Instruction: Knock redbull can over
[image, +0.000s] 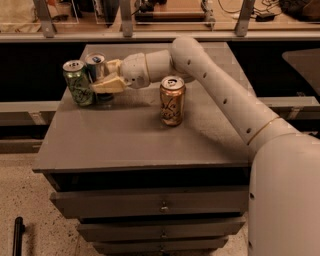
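Cream gripper (106, 76), fingers apart, is right up against the slim silver-and-blue redbull can (94, 64). A sloppy shove probably tips the neighbouring green patterned can (78, 84) too.
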